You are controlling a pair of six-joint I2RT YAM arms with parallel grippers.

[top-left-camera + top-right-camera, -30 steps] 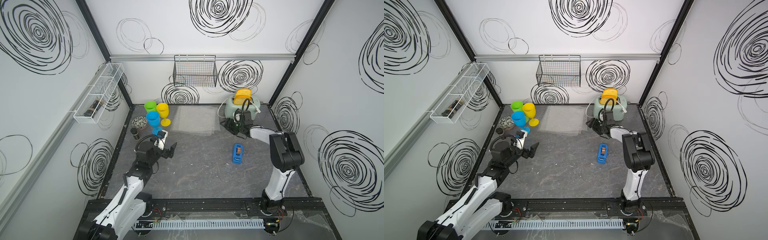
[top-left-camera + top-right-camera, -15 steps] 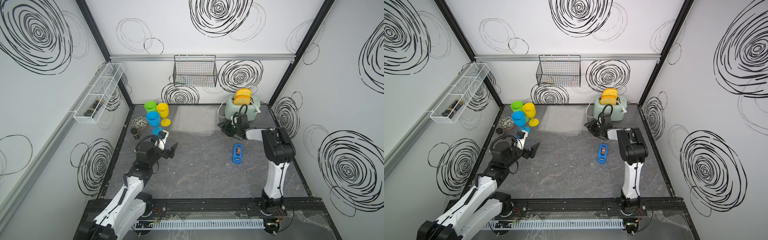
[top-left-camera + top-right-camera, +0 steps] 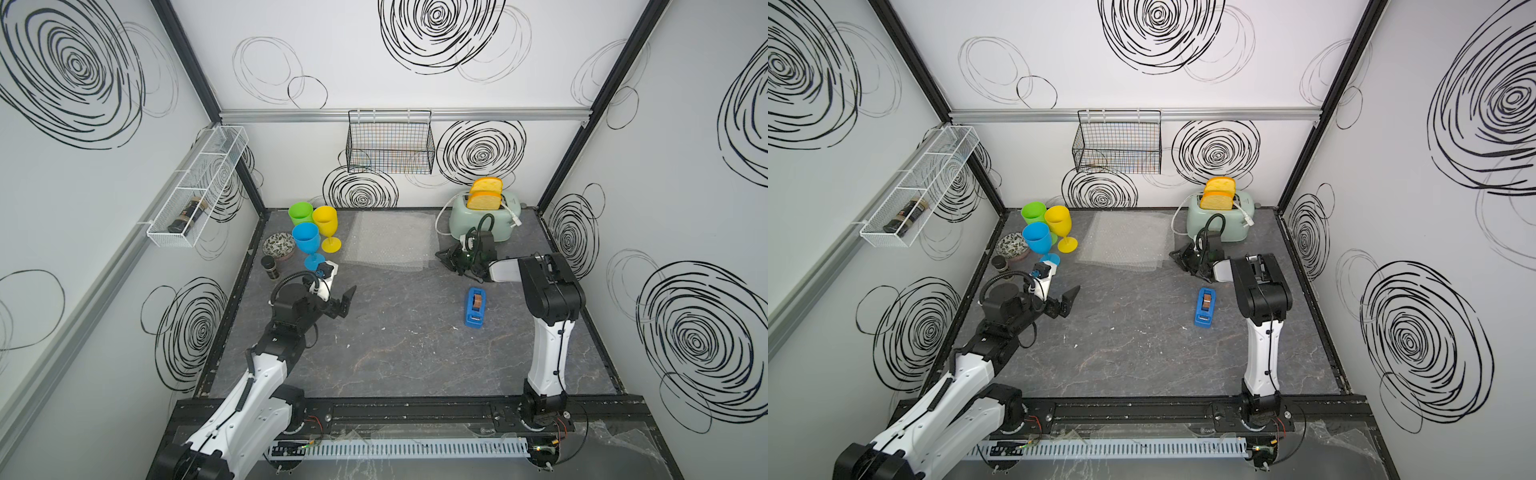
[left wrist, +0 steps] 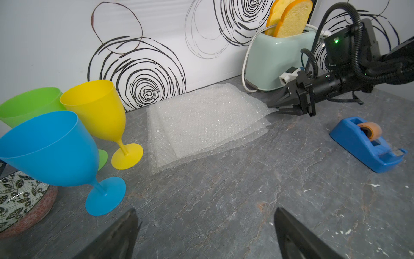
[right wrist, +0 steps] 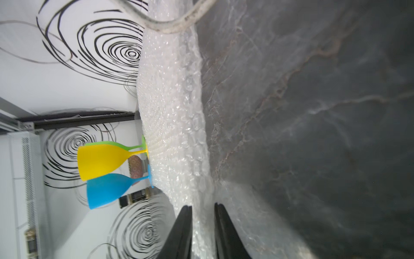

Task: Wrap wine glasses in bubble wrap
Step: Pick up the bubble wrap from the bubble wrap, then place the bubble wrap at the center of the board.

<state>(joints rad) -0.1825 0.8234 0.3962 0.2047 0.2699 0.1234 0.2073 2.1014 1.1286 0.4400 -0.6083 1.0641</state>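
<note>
Loosely stacked, clear pimpled bubble wrap (image 4: 201,121), corner nipped by right pincer (image 4: 274,108)

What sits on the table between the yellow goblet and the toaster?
The stack of bubble wrap lies between the yellow goblet and the toaster, seen in both top views; the right gripper grips its toaster-side corner.

Clear bubble wrap (image 3: 388,241); blue goblet (image 3: 306,243), yellow goblet (image 3: 325,220), green goblet (image 3: 300,212); blue tape dispenser (image 3: 475,309); grey marbled tabletop (image 3: 395,353).
</note>
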